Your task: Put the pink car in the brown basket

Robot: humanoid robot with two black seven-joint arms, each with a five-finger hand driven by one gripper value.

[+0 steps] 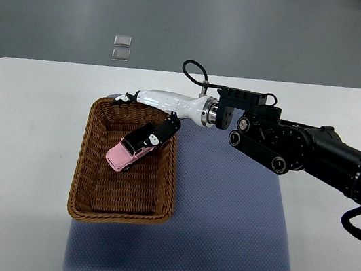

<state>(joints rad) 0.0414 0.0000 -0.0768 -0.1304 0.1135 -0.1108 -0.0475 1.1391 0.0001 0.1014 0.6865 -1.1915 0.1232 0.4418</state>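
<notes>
The pink car is a small toy with a dark windscreen. It is inside the brown basket, near the middle of its upper half, tilted. My right hand reaches in from the right over the basket's far right corner. Its black fingers are spread open, one of them over the car's upper end. The car rests on the basket floor. The left arm does not show.
The basket sits on the left part of a blue-grey mat on a white table. The black right arm crosses above the mat's upper right. Two small clear pieces lie on the floor beyond the table.
</notes>
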